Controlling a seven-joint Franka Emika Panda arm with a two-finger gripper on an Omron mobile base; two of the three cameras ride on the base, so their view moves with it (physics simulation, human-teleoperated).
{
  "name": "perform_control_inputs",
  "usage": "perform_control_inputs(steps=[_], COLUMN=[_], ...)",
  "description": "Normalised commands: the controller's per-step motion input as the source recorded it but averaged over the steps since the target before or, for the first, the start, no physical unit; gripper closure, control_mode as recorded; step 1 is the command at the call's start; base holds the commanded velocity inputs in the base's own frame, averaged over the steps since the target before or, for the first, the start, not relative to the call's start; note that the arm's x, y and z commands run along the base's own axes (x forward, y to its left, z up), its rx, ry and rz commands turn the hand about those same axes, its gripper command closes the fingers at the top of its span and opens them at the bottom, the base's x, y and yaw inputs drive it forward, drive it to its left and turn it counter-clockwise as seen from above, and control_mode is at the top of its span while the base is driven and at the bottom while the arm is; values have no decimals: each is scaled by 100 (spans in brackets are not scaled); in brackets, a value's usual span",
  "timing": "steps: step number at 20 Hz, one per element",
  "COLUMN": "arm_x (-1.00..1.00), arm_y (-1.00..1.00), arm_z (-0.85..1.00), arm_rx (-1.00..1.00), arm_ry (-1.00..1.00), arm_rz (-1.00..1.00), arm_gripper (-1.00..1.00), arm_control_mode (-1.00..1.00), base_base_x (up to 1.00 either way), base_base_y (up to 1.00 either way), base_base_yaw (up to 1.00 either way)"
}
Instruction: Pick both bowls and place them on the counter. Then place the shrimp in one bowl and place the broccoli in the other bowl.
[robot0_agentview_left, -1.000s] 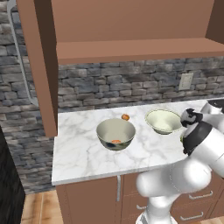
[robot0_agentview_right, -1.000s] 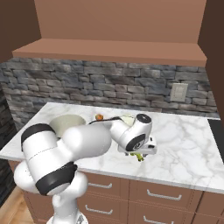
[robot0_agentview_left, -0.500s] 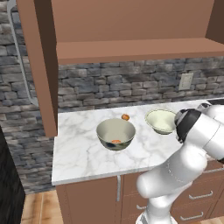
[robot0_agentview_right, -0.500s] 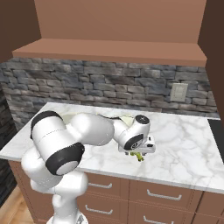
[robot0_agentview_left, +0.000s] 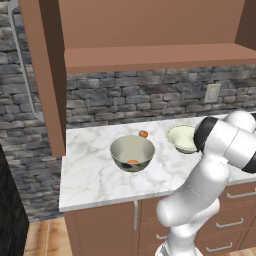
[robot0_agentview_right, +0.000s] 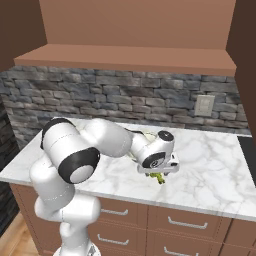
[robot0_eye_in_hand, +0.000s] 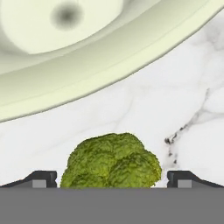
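The larger grey-green bowl (robot0_agentview_left: 132, 153) stood on the marble desk (robot0_agentview_left: 95, 175) and held the orange shrimp (robot0_agentview_left: 132, 161) at its bottom. A small orange-brown ball (robot0_agentview_left: 143, 134) lay on the desk just behind that bowl. To its right stood the smaller cream-green bowl (robot0_agentview_left: 181, 138), part of it hidden by the arm; what could be seen of its pale inside (robot0_eye_in_hand: 61, 17) in the hand view held nothing. Both bowls sat upright and apart from each other.

The broccoli (robot0_eye_in_hand: 111, 164) lay on the marble just beside the smaller bowl's rim, outside it. The gripper (robot0_eye_in_hand: 111, 179) was low over the floret with its jaws spread wide, 1 dark fingertip (robot0_eye_in_hand: 39, 178) on each side of it, not gripping it. In the right base view the floret (robot0_agentview_right: 158, 177) showed as a green speck under the hand, and the smaller bowl was mostly covered by the arm.
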Motion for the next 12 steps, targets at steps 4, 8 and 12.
perform_control_inputs(steps=[4,8,12], arm_x=[0,0,-6], arm_y=[0,5,22], arm_z=[-26,-22,10], arm_rx=[0,0,0], arm_ry=[0,0,0], arm_rz=[7,6,5], arm_gripper=[100,100,100], arm_control_mode=[-100,-100,-100], base_base_x=[0,0,0], base_base_y=[0,0,0], base_base_yaw=[0,0,0])
